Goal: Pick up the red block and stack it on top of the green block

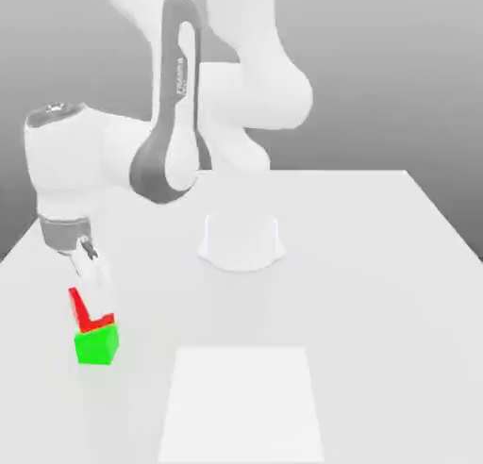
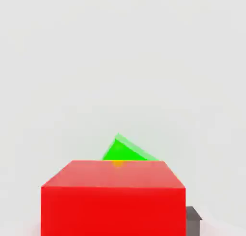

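The tool (image 1: 96, 294) is low at the exterior view's left, at the red block (image 1: 79, 311); I cannot tell whether it is spread or pinching the block. The red block sits directly above the green block (image 1: 96, 345), turned at an angle to it. The green block rests on the pale surface (image 1: 377, 302), well apart from the arm's base (image 1: 241, 243).

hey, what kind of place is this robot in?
Probably a simulated robot workspace: a white arm stands on a plain pale table, with bright red and green blocks and a blank gray backdrop.
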